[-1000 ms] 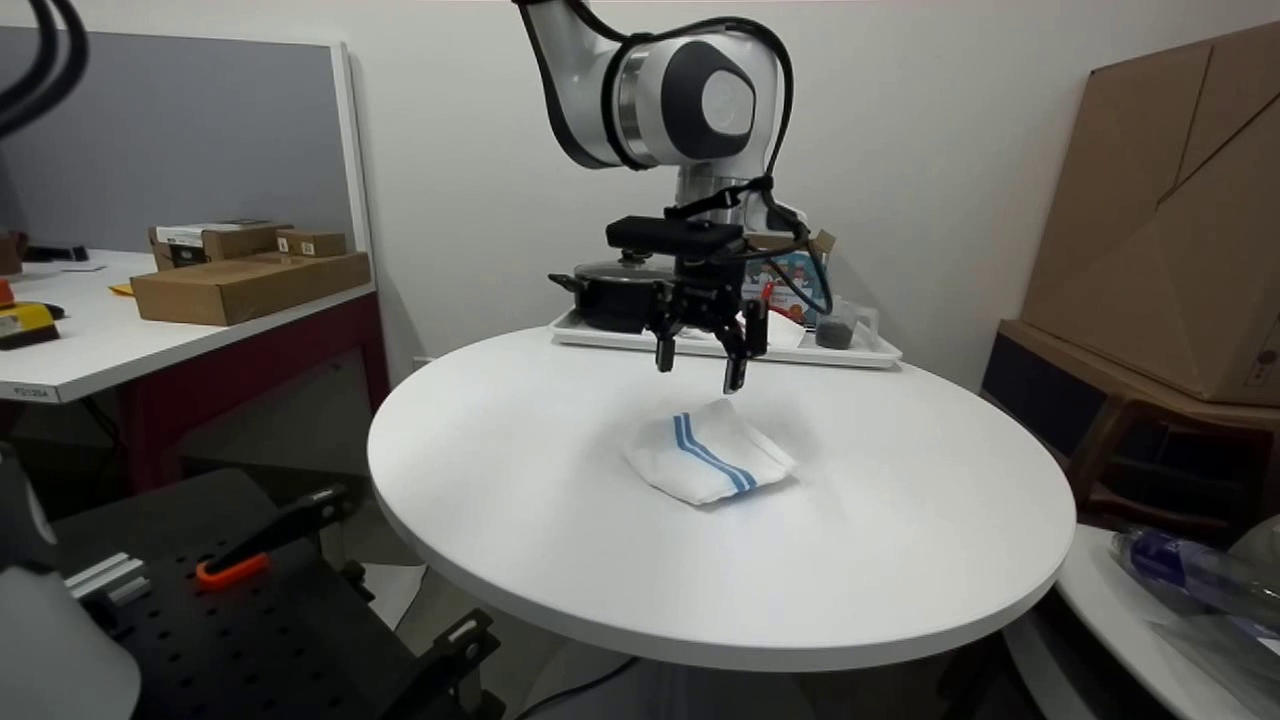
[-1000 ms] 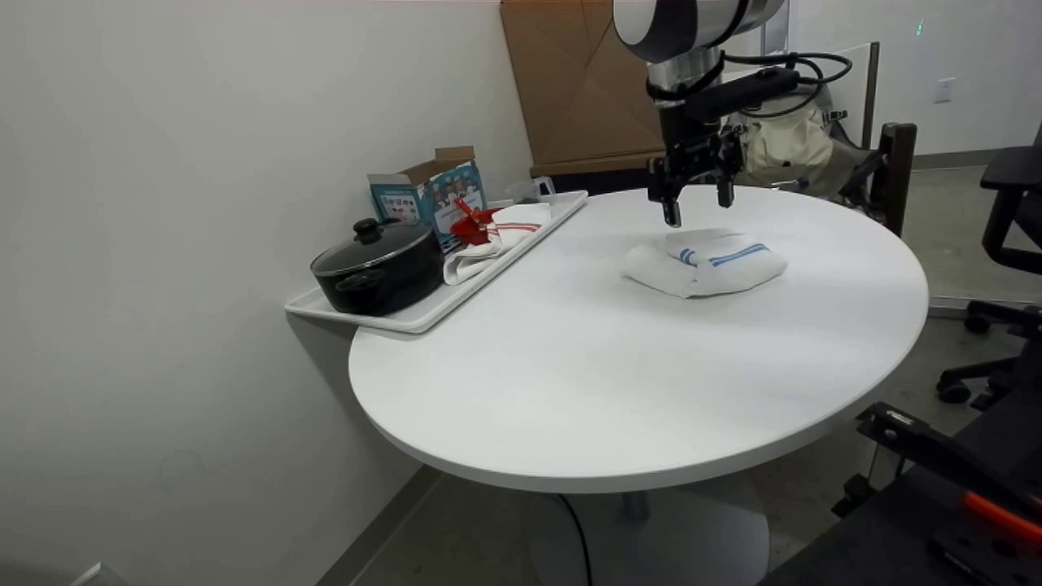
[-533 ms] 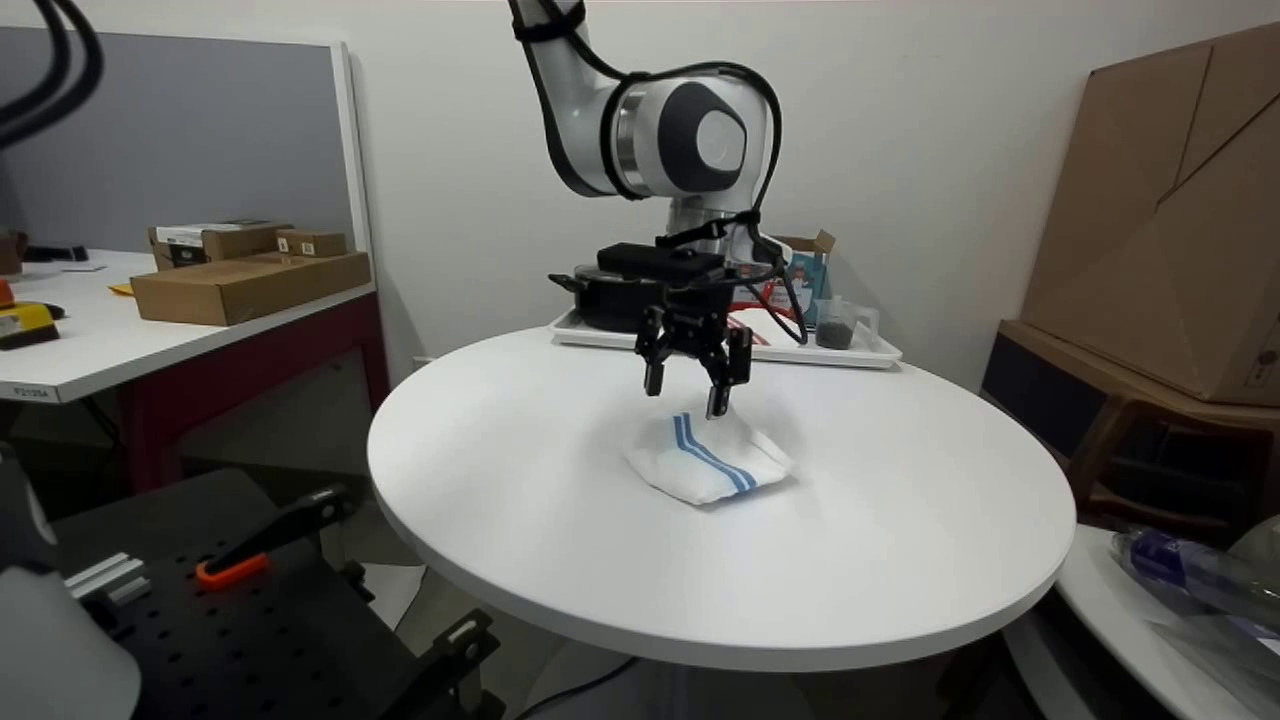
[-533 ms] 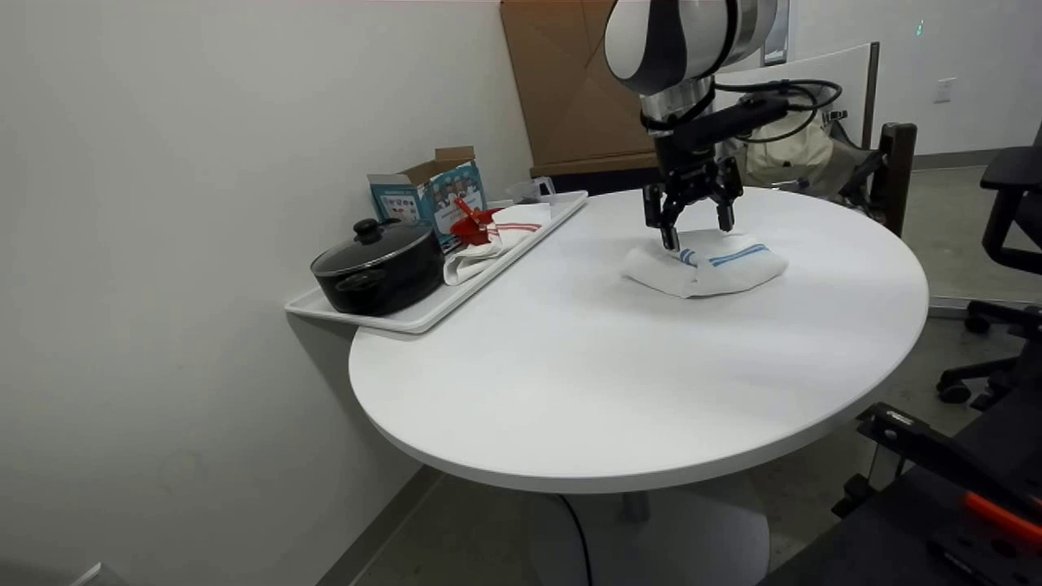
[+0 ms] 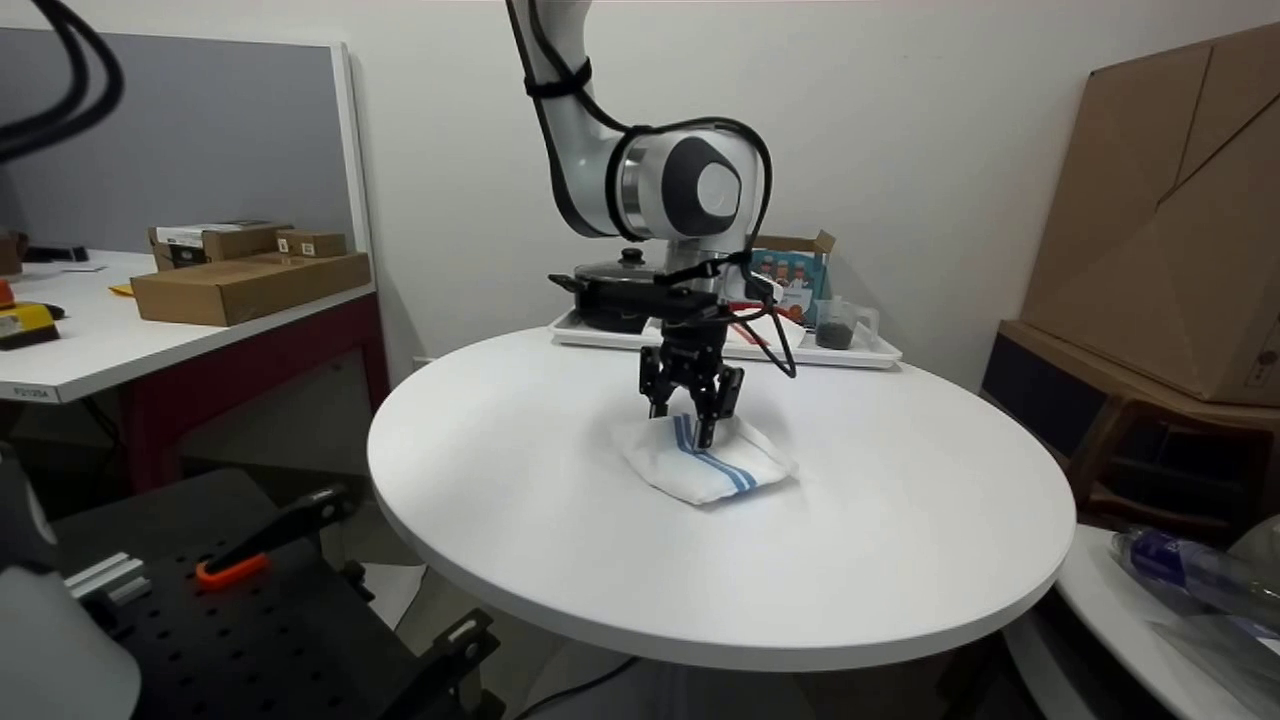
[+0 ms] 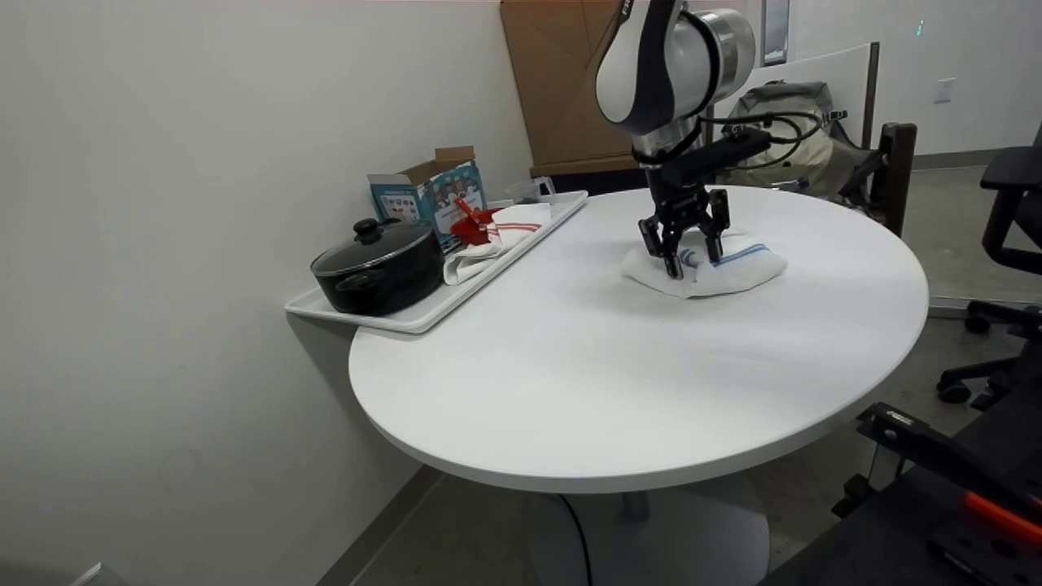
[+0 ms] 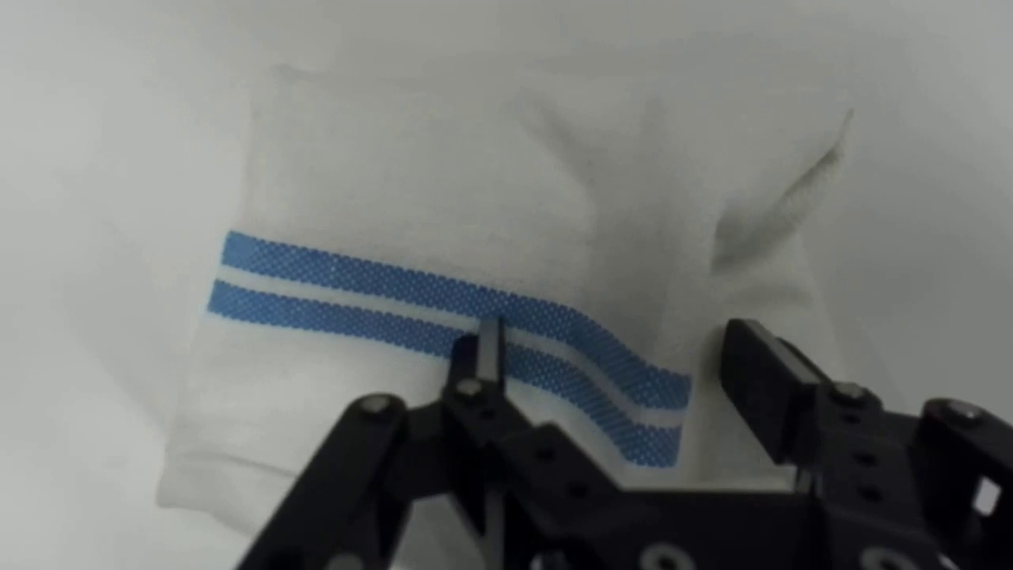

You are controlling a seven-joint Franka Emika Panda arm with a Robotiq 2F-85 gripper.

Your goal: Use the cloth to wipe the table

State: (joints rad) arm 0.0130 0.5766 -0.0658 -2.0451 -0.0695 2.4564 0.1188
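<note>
Admittedly, part of the cloth (image 7: 396,190) is out of sight, since the dark gripper (image 7: 613,324) covers the lower middle and lower right of the wrist view. The arm (image 5: 690,190) is cut off at the top of the frame in both exterior views. On the tray (image 6: 435,309), left of centre in an exterior view, a red thing (image 6: 472,229) is hard to make out.

The round white table (image 5: 560,560) takes up much of both exterior views. The tray at its edge carries a black pot (image 6: 374,268), a box (image 6: 456,195) with raised flaps, a red-striped towel (image 6: 521,216) and a clear cup (image 6: 529,191). Behind stands a pale wall (image 6: 203,163); a tall carton (image 5: 1160,220) fills the upper right of an exterior view, and a desk (image 5: 100,345) stands at the left edge.

The cloth lies creased on the table, right of centre in both exterior views, its two blue stripes facing up. The gripper points down at it with its fingers (image 7: 768,372) apart, in the wrist view one over the stripes and the other near the cloth's right edge. The tips touch the cloth.
</note>
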